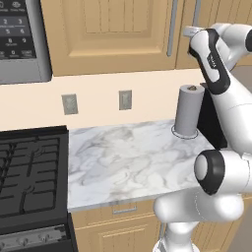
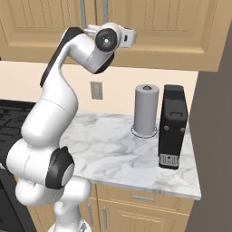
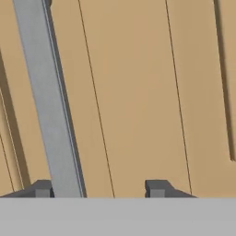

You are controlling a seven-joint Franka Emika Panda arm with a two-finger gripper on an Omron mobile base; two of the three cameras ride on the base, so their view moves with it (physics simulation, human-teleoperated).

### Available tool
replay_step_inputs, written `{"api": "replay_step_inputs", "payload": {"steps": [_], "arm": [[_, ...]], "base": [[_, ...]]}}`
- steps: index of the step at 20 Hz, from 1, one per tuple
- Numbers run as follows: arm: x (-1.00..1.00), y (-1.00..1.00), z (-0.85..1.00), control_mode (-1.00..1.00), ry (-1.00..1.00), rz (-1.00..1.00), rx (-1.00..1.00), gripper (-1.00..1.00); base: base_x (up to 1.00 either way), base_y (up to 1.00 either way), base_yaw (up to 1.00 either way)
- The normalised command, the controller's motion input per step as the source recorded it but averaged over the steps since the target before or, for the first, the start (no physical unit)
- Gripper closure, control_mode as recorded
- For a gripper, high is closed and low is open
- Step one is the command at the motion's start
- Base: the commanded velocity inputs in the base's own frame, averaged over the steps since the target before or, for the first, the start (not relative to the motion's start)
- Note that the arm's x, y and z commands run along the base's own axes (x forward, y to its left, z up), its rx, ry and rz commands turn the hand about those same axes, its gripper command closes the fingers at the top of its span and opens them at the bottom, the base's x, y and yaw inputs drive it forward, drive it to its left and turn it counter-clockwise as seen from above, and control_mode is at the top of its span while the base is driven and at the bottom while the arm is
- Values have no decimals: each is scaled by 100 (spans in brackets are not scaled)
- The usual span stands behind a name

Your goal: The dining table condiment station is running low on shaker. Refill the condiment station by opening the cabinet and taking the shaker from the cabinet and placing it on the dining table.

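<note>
My gripper (image 3: pixel 100 189) is up against the closed light-wood cabinet (image 3: pixel 138 92), its two dark fingertips (image 3: pixel 156 188) standing apart. A long silver bar handle (image 3: pixel 48 101) runs between them, close beside the left fingertip and well clear of the right one. From the base, my hand is raised to the wall cabinet (image 2: pixel 172 27) by the paired handles (image 2: pixel 105 11). Both cabinet doors (image 1: pixel 113 34) are shut. The shaker is hidden and the dining table is out of view.
Below the cabinet runs a marble counter (image 1: pixel 123 157) with a tall grey paper-towel roll (image 2: pixel 146 108) and a black box appliance (image 2: pixel 173 127) at its right end. A black stove (image 1: pixel 29 167) and a microwave (image 1: pixel 19 39) are on the left.
</note>
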Motion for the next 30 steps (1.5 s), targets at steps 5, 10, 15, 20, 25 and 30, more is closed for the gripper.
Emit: {"api": "replay_step_inputs", "payload": {"steps": [5, 10, 15, 20, 25, 30], "arm": [[27, 34, 4, -100, 11, 0, -5, 100], [3, 35, 22, -100, 24, 0, -15, 100], [-43, -2, 21, -100, 26, 0, -14, 100], [-98, -59, 1, -100, 18, 0, -2, 100], [-100, -89, 0, -100, 7, -1, 0, 100], [-100, -72, 0, -100, 1, -2, 0, 100]], "base": [[0, 0, 0], [0, 0, 0], [0, 0, 0], [0, 0, 0], [0, 0, 0], [0, 0, 0]]}}
